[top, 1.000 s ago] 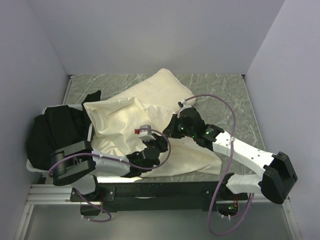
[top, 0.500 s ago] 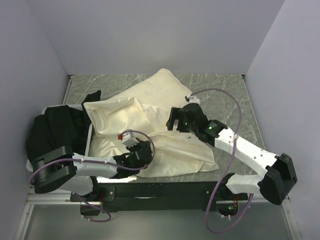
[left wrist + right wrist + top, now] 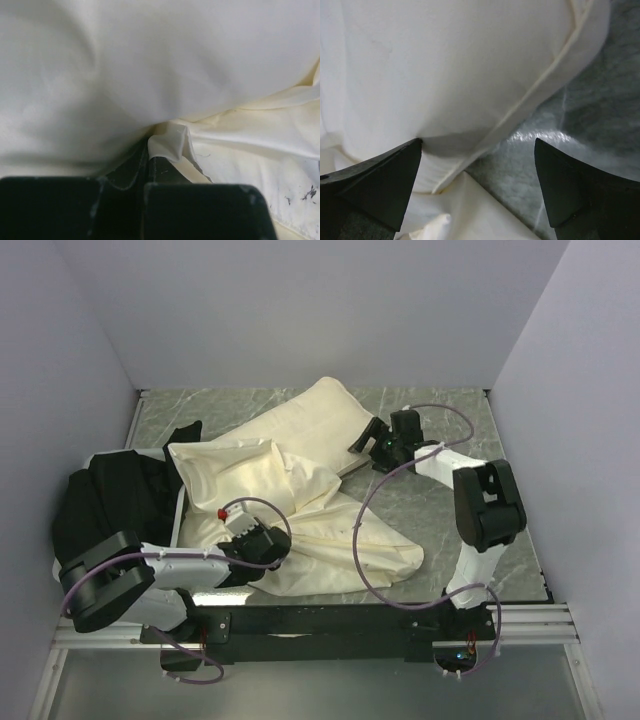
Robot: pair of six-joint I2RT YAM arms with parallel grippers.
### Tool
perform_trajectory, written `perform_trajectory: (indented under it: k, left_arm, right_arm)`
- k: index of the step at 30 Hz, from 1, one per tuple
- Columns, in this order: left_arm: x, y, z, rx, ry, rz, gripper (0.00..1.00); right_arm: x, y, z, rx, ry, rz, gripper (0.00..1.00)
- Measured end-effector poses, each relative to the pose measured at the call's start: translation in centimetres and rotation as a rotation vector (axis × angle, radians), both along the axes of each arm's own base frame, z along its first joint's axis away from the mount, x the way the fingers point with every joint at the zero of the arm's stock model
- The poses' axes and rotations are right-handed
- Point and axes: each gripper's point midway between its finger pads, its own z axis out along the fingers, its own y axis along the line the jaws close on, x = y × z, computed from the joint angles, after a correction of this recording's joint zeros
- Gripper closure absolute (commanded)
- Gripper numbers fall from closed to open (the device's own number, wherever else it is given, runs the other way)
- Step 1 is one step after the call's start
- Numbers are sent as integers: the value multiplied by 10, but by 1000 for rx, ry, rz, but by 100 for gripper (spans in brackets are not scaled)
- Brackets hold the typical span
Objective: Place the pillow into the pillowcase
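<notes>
Seen from above: shows the pillow [image 3: 322, 418] lying slantwise on the far middle of the table [image 3: 455, 530], plump and smooth. Shows the pillowcase [image 3: 345, 540] spread wrinkled nearer in, from the left middle to the near right, touching the pillow and partly lapping it. Puts the right gripper [image 3: 363, 438] at the pillow's right edge. Puts the left gripper [image 3: 264, 546] low on the near left part of the pillowcase, not far from a black cloth heap [image 3: 105, 500] at the left. Cannot settle from up there how either tool stands.

Seen from the right wrist: gives what the overhead view lacks. Shows the fingers [image 3: 380, 175] spread wide and holding nothing, set to either side of the pillow's seamed edge, with bare table just right of it.

Seen from the left wrist: shows the jaws pinched narrow on a small fold of pillowcase cloth. Shows a smooth cream bulge pressing just above the fold, and thinner creased cloth to the right.
</notes>
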Motion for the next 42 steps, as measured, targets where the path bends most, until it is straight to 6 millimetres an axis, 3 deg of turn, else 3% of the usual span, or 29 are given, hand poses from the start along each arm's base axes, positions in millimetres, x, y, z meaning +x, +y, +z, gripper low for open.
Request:
perform_trajectory:
  k: [3,5,7,8,9,10,15,17,20,23,26,30,34,40,42]
  left_arm:
    - [1,2,-4,-18,29,9,99]
    - [3,2,-4,-33,38,14,99]
    - [4,3,-3,-49,50,17,99]
    - [5,3,-3,-57,54,18,99]
    - [5,4,-3,-64,61,18,99]
    - [5,5,-3,-69,66,18,99]
    - [5,10,-3,-72,85,16,99]
    - [4,11,-3,-68,93,14,99]
    - [1,13,-3,-65,101,9,99]
    - [-2,16,-3,-65,104,7,99]
    - [-4,19,-3,-68,106,6,99]
    - [-8,21,-3,-70,111,3,99]
    - [-12,26,-3,-63,121,0,99]
    - [-13,38,4,-46,118,8,99]
    - [-9,45,7,-40,111,20,99]
  right_arm:
    - [8,17,-18,83,32,4,0]
    - [14,25,-22,135,36,-3,7]
    - [21,31,-20,181,20,-14,38]
    - [23,33,-17,195,8,-17,59]
    - [26,35,-13,218,-7,-29,89]
    - [29,35,-11,222,-21,-31,98]
    - [32,31,7,176,-61,-73,100]
    - [33,23,22,114,-81,-94,100]
    - [45,3,65,-6,-144,-139,100]
    - [62,-21,122,-124,-253,-201,100]
    - [67,-45,169,-224,-336,-267,100]
    - [67,-79,207,-334,-386,-361,100]
    - [64,-119,214,-414,-354,-445,100]
    - [47,-177,193,-503,-253,-538,100]
    - [39,-186,186,-514,-226,-548,88]
